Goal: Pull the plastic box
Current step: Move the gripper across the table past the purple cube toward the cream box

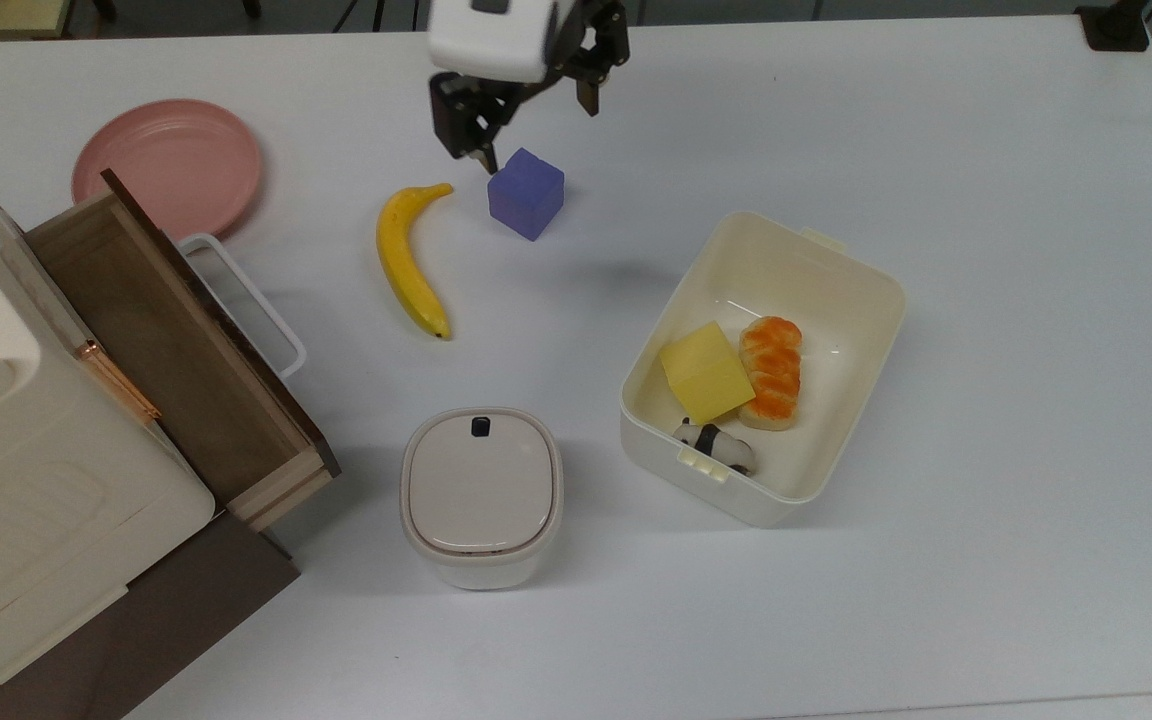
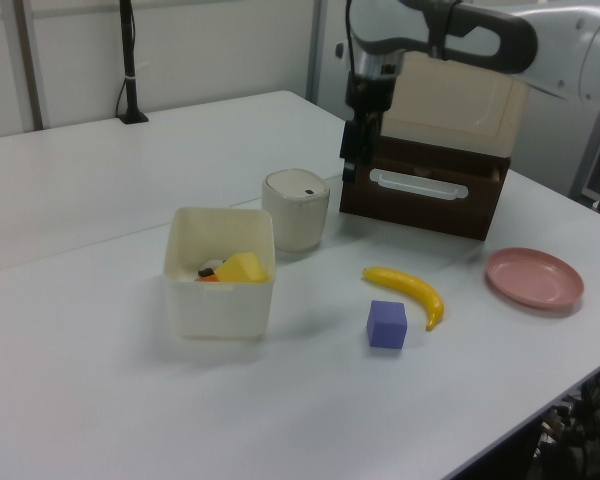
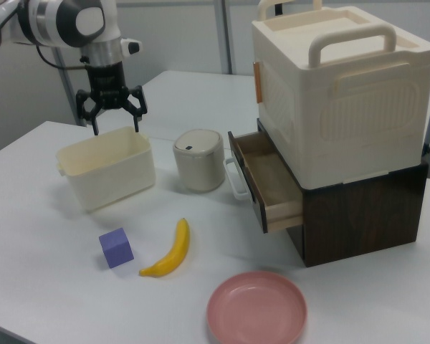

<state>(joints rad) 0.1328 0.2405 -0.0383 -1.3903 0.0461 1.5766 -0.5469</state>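
At the top view's 12 o'clock edge, we find the tool (image 1: 536, 125) hanging above the desk (image 1: 986, 560) with its two fingers spread and nothing between them. It hovers high above the desk, and only looks close to a purple-blue cube (image 1: 526, 193) in the top view.

The task's thing, the large cream-white rectangular plastic box (image 1: 841, 262) with rounded corners and a thick rim, stands on the desk toward 4 o'clock from the tool in the top view, well apart from it. Its long axis runs from about 1 o'clock to 7 o'clock in the top view, with a small latch tab on each short end. Inside lie a yellow block (image 1: 706, 372), an orange-striped bread toy (image 1: 772, 372) and a small panda figure (image 1: 716, 444). We judge that the near short rim, at the box's 1 o'clock end, is the closest edge for the tool to hook, and that the tool must first travel toward 4 o'clock and descend.

The desk is white, flat and matte; we expect the box to slide on it readily.

Other items: a yellow banana (image 1: 408, 260), a pink round plate (image 1: 168, 165), a rounded-square white canister with a beige lid (image 1: 481, 495), and a dark wooden drawer unit (image 1: 176, 350) with its drawer pulled out, carrying a big white storage bin (image 3: 340, 93). Pale wall panels stand behind the desk in the left view.
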